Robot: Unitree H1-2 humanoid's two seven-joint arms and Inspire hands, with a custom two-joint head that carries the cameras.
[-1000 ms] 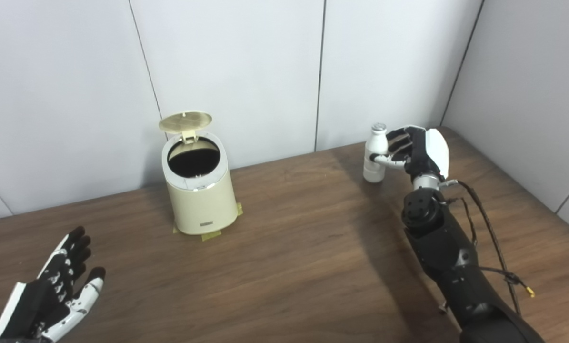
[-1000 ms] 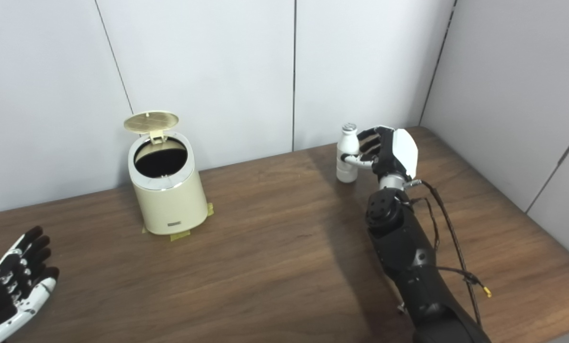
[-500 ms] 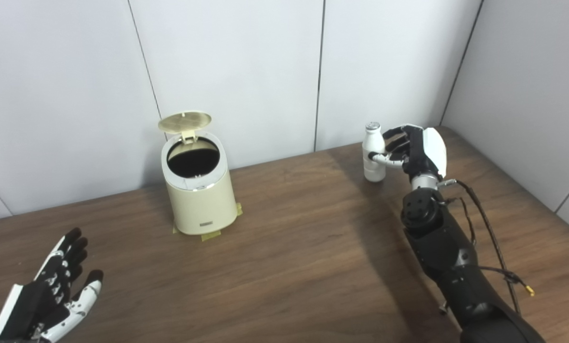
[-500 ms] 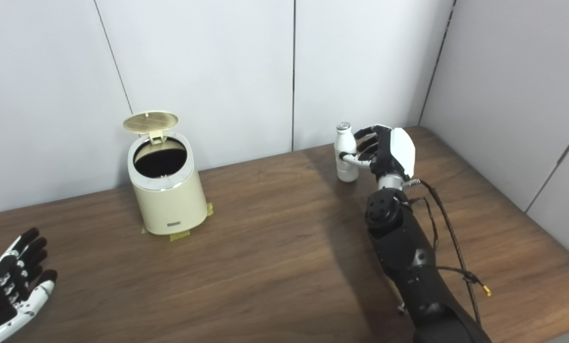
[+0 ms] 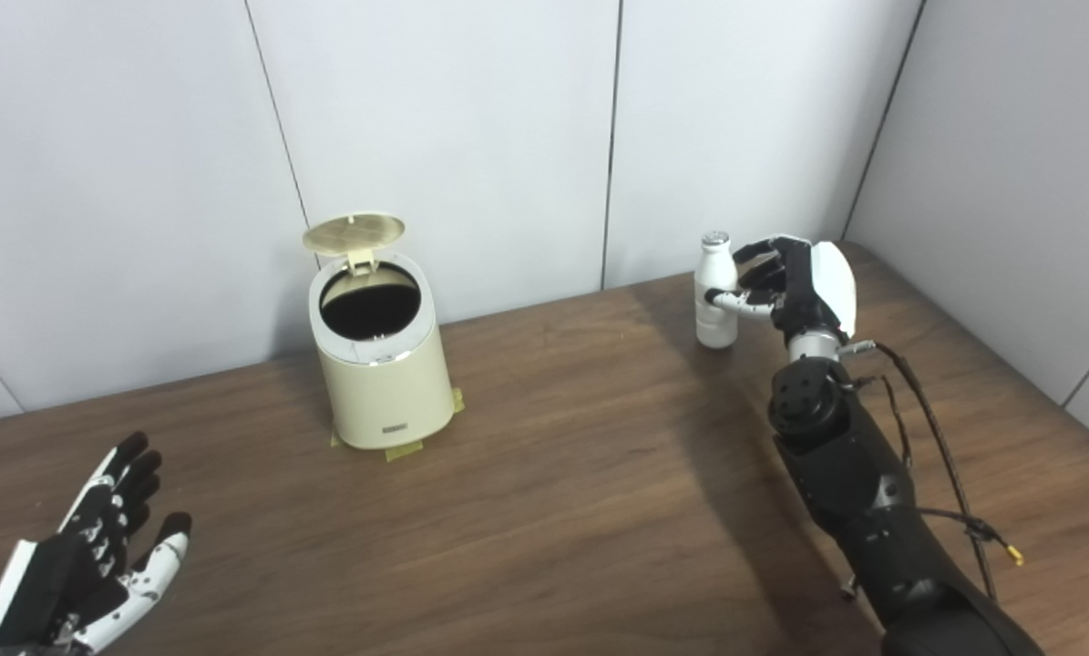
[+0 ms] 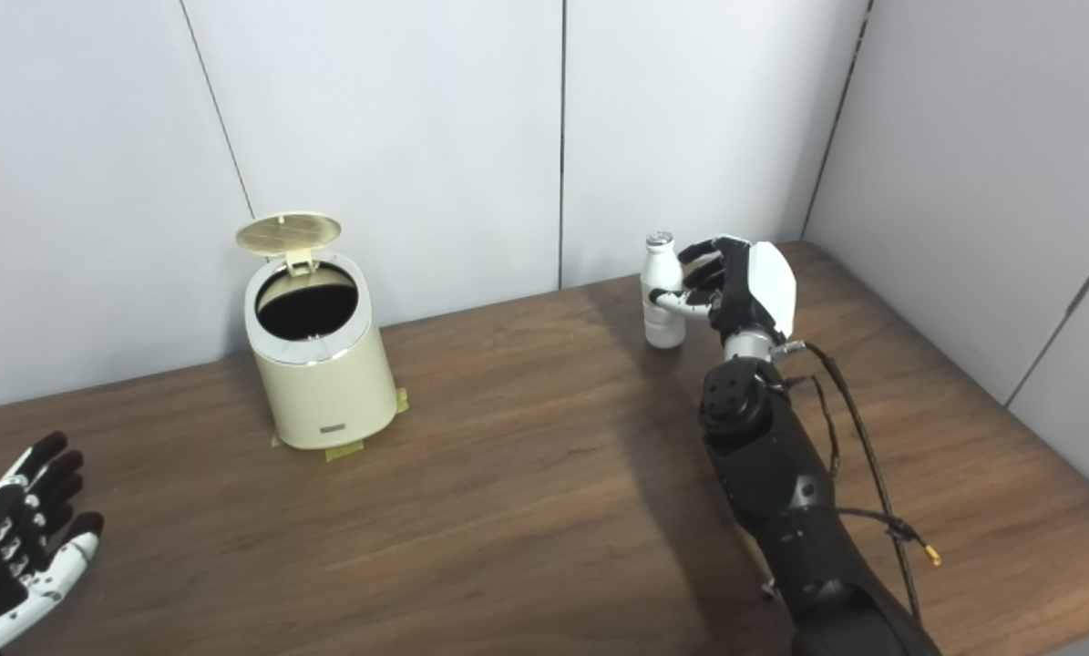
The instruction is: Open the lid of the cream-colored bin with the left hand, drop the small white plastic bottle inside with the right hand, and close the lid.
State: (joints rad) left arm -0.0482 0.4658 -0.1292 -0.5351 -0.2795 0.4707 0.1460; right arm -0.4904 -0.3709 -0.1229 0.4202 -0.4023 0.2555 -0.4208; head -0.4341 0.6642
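We see the right hand [image 5: 795,282] grasping the upright bottle [image 5: 715,292] — bin [image 5: 378,374] lid [image 5: 354,232] up. The left hand [image 5: 84,560] lies released, fingers spread, holding nothing.

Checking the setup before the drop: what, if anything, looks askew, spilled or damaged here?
Nothing stands out. The cream-colored bin stands upright on tape tabs with its lid up; the white bottle is upright in the right hand; the left hand waits open. No spill shows on the table.
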